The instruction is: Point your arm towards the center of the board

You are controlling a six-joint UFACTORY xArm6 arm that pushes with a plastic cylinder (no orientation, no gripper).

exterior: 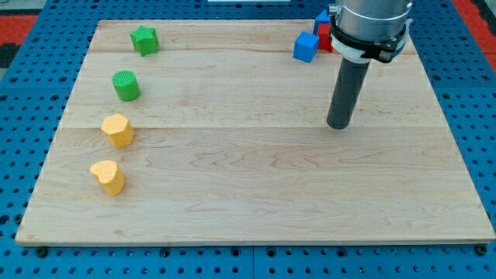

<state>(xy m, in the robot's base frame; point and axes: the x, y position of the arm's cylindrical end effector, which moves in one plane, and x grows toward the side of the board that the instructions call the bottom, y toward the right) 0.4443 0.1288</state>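
My tip rests on the wooden board, right of the board's middle. A blue cube lies above and left of it, near the board's top edge. A red block and another blue block sit beside the cube, partly hidden by my arm. On the view's left stand a green star block, a green cylinder, a yellow hexagon block and a yellow heart block. My tip touches no block.
A blue perforated table surrounds the board on all sides. My arm's grey body hangs over the board's top right corner.
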